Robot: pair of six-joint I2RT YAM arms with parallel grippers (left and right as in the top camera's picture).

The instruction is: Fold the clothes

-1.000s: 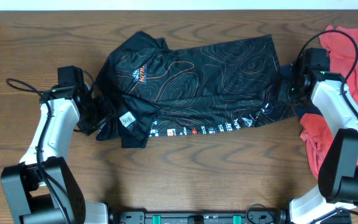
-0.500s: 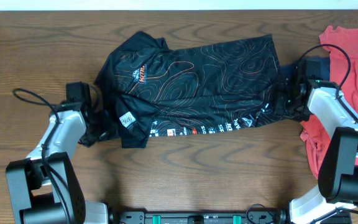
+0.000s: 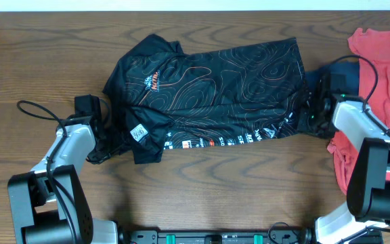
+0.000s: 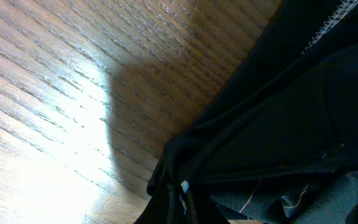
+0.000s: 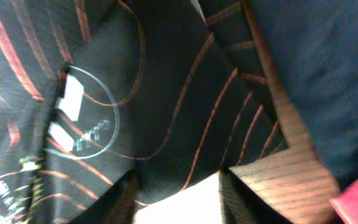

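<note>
**Q:** Surroundings, item by item?

**A:** Tabletop (image 3: 215,193): dark wood grain, carrying everything.
Red T-shirt (image 3: 384,64): at the right edge of the overhead frame, crumpled toward the lower right.
Navy garment (image 3: 340,68): a small patch between the red T-shirt and the jersey, partly under the right arm.
Black cable (image 3: 36,107): attached to the left arm, looped above the bare wood at the left.
A second cable (image 3: 370,62) arcs over the red T-shirt.

**Q:** The task item?

**A:** Black jersey (image 3: 208,95): at upper centre of the overhead frame, laid roughly flat and slightly slanted.
It has orange contour lines, a small logo toward its left part and white lettering along the lower hem.
Its lower-left corner is doubled over, showing a white tag.

**Q:** Anything in the way?

**A:** The navy garment touches the jersey's right edge, just where the right arm works.

**Q:** Left gripper?

**A:** Left gripper (image 3: 103,141): at the jersey's bunched left edge, black against black.
The left wrist view shows dark folds over lit wood.
It is shut, likely on a thin fold of the jersey.

**Q:** Right gripper?

**A:** Right gripper (image 3: 309,115): at the jersey's right edge.
In the right wrist view its two dark fingers (image 5: 122,198) stand moderately apart at the bottom, with a pale gap between them.
The patterned cloth lies just above the tips, and no fabric is clearly pinched.
</note>
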